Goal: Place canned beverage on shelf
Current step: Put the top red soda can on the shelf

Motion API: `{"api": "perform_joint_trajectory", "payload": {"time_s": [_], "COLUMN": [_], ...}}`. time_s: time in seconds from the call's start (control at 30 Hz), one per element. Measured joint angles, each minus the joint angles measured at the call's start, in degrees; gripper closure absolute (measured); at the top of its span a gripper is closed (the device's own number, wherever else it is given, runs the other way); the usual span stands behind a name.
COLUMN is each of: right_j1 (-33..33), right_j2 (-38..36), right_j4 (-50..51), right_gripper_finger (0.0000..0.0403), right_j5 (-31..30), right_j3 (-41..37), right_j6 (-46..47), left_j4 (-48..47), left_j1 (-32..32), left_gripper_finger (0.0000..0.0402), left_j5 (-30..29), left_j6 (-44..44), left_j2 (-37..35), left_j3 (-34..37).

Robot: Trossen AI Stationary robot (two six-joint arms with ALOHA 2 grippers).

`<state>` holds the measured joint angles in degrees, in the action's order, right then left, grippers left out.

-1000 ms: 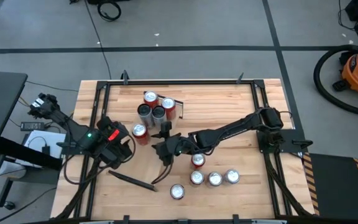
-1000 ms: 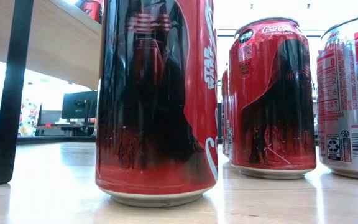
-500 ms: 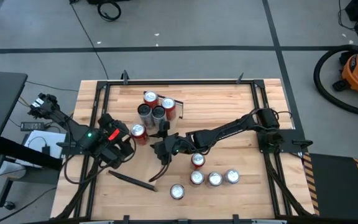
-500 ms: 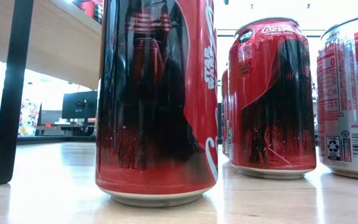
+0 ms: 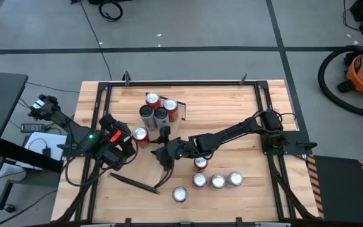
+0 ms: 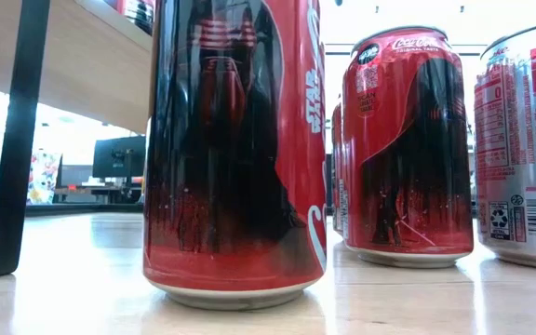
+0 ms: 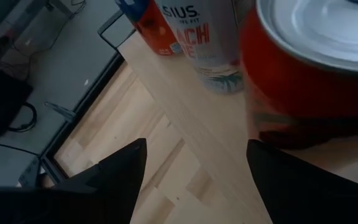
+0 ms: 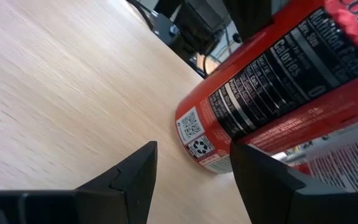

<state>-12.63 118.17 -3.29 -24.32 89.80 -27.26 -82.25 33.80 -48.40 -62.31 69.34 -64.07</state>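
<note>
Red can [image 5: 139,133] upright near middle of shelf, beside cans already grouped there. On plank or on table [image 5: 232,107]: cannot tell.
Left pincer [image 7: 194,146] wide, empty. Can just beyond its tips, off to one side; looks like placing step.
Right pincer [image 8: 191,149] part-open, empty, high over table. Same can just ahead, apart.

Bright backlight, soft wrist-view blur

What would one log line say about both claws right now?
left claw: open, beside red can | right claw: open, high over table | no can held
</note>
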Motion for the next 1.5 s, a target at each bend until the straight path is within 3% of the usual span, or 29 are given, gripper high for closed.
{"api": "perform_joint_trajectory", "payload": {"time_s": [0.4,0.87,1.07,1.27,1.5], "right_j1": [0.0,-0.6,-0.5,-0.5,-0.1], "right_j2": [0.0,0.0,0.0,0.0,-0.1], "right_j4": [-0.2,2.0,0.3,-1.5,-1.8], "right_gripper_finger": [0.019,0.019,0.019,0.019,0.019], "right_j5": [-1.4,-2.9,-0.9,-0.7,0.9], "right_j3": [0.0,0.0,0.0,0.0,0.0], "right_j6": [-0.6,0.1,0.1,0.6,4.8], "left_j4": [-3.1,-3.0,-1.4,-1.4,-1.5], "left_j1": [-3.0,-2.1,-2.1,-2.1,-3.7], "left_gripper_finger": [0.0111,0.0111,0.0111,0.0111,0.0111], "left_j5": [0.8,10.8,10.1,4.2,2.9], "left_j6": [0.0,-7.1,-6.5,-6.4,-5.9], "left_j2": [0.0,0.0,0.0,0.0,0.0], "left_j3": [0.0,0.0,0.0,0.0,0.0]}}
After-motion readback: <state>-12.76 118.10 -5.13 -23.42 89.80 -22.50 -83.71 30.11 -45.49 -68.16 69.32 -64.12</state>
